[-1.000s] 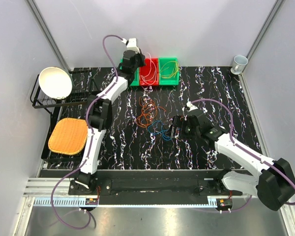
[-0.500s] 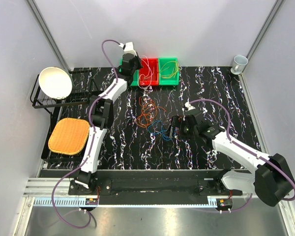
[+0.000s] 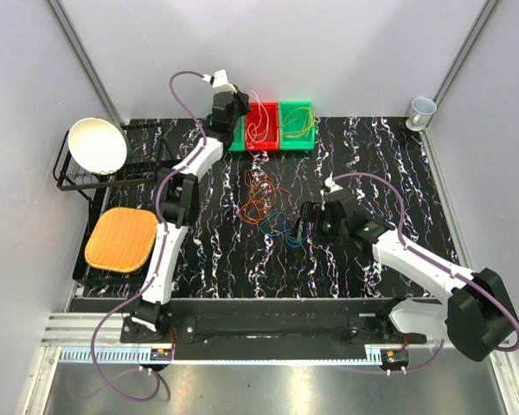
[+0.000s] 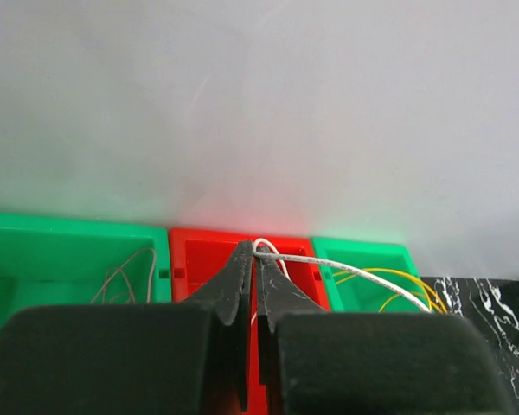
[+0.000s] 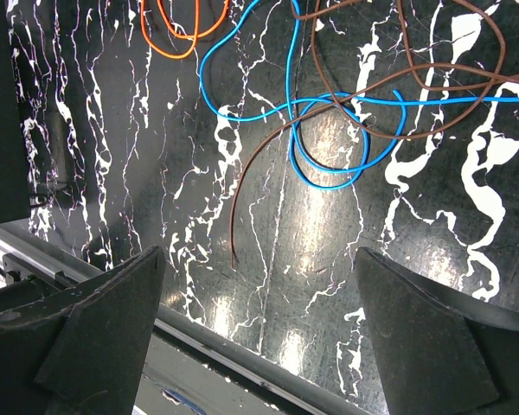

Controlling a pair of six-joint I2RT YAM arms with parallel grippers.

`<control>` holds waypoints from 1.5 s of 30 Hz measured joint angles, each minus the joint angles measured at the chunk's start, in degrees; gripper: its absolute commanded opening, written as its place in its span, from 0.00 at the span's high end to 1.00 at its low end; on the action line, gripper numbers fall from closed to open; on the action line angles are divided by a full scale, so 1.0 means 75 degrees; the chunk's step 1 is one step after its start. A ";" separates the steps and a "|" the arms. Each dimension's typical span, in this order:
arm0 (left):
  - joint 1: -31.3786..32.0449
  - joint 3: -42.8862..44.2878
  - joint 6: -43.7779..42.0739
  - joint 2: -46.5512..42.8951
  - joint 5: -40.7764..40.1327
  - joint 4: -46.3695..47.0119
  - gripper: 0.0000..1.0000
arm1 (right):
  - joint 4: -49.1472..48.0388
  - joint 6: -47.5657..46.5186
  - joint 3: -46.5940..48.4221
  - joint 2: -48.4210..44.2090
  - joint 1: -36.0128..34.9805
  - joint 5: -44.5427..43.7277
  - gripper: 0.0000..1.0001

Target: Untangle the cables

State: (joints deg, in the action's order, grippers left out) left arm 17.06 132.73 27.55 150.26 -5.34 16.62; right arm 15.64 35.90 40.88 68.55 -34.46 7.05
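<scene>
Bright, even light overhead; glare pools on the glossy counter (image 5: 316,229); the left end effector (image 4: 253,248) looks soft.

Overhead view of whole table (image 3: 398,173); close wrist views within it (left toward bins (image 4: 52,259), right above cables (image 5: 333,102)).

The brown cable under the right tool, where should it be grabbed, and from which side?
Grip the brown cable on its nearly straight free tail, just above the loose end. That stretch lies alone on the bare table, clear of the blue cable loops it crosses farther along. Bring the open right tool straight down from above, with its jaws either side of the strand.
</scene>
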 measured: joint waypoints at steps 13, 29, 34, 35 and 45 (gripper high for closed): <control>0.0023 0.0003 0.0274 0.0382 -0.0082 0.1521 1.00 | 0.0000 -0.0003 0.0003 0.0076 0.0000 -0.0003 0.04; 0.0029 -0.0618 0.0300 0.0437 -0.0181 0.1731 0.54 | -0.0117 -0.0006 0.0134 0.0414 0.0000 0.0012 0.05; 0.0029 -0.0868 0.0242 0.0338 -0.0178 0.1813 0.41 | -0.0119 -0.0003 0.0134 0.0414 0.0000 0.0012 0.05; 0.0029 -0.1046 0.0192 0.0256 -0.0184 0.1813 0.37 | -0.0119 -0.0003 0.0134 0.0414 0.0000 0.0012 0.05; -0.0044 -0.3599 -0.0154 -0.1527 -0.0335 0.1661 0.06 | -0.0111 -0.0096 0.0181 0.0326 0.0000 0.0003 0.05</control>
State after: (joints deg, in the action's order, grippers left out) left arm 16.73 105.73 26.39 138.80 -7.86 29.08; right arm 14.81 35.18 42.24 71.00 -34.46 7.07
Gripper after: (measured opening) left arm 0.858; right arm 0.953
